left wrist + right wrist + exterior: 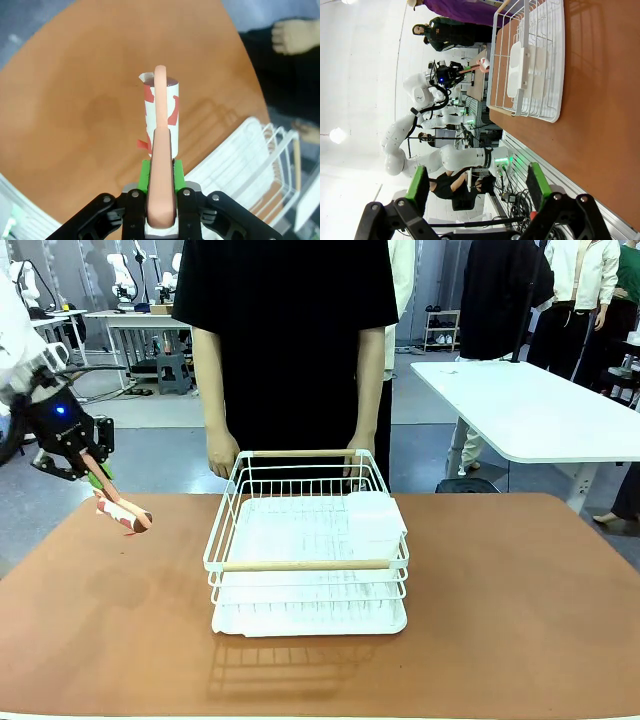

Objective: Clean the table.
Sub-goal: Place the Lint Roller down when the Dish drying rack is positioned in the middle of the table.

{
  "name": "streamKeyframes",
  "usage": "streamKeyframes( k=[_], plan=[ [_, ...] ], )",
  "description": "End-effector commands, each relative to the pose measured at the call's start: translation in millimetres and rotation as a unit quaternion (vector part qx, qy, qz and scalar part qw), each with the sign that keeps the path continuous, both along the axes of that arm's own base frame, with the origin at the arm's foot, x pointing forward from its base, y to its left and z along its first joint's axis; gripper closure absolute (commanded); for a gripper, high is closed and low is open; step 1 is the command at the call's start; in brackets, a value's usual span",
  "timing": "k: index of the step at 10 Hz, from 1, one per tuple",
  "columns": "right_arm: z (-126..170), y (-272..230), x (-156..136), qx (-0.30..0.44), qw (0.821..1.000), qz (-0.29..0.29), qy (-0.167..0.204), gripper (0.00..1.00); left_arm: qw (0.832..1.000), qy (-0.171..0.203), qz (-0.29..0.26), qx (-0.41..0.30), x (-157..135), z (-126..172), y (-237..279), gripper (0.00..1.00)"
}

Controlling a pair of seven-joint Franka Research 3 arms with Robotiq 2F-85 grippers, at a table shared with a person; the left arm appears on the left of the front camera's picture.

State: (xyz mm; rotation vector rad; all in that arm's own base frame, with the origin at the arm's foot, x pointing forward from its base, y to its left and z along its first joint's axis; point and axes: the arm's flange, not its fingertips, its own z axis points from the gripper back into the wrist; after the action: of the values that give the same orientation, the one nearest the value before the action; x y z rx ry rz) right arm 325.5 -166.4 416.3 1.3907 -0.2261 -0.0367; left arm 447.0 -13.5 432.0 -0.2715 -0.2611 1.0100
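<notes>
The left claw clamps a lint roller with a red-and-white roll above the counter at nine o'clock, rolling pending; the right claw gapes wide.

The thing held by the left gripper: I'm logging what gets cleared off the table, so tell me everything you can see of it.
The left gripper is shut on a long, smooth salmon-pink handle that looks like rubber or plastic, rounded at its tip. Its near end sits between the green-padded fingers, and it points away from the wrist. A white roll with red markings is mounted alongside its arm. In the front view the roller slants downward above the left part of the reddish-brown table, apparently not touching it.
</notes>
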Motion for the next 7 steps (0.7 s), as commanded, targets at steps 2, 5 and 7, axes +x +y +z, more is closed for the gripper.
streamKeyframes(
  k=[2,5,7],
  plan=[
    [2.4,0.6,-1.0,0.001,1.000,0.001,-0.003,0.00,0.995,-0.019,0.095,-0.015,13.3,-29.3,-19.7,0.79],
    [2.4,0.6,-1.0,0.001,1.000,0.001,-0.003,0.00,0.988,-0.030,0.145,-0.037,24.8,-55.5,-19.3,0.79],
    [2.4,0.6,-1.0,0.001,1.000,0.001,-0.003,0.00,0.986,-0.062,0.147,-0.051,24.1,-71.3,-16.3,0.79]
  ],
)
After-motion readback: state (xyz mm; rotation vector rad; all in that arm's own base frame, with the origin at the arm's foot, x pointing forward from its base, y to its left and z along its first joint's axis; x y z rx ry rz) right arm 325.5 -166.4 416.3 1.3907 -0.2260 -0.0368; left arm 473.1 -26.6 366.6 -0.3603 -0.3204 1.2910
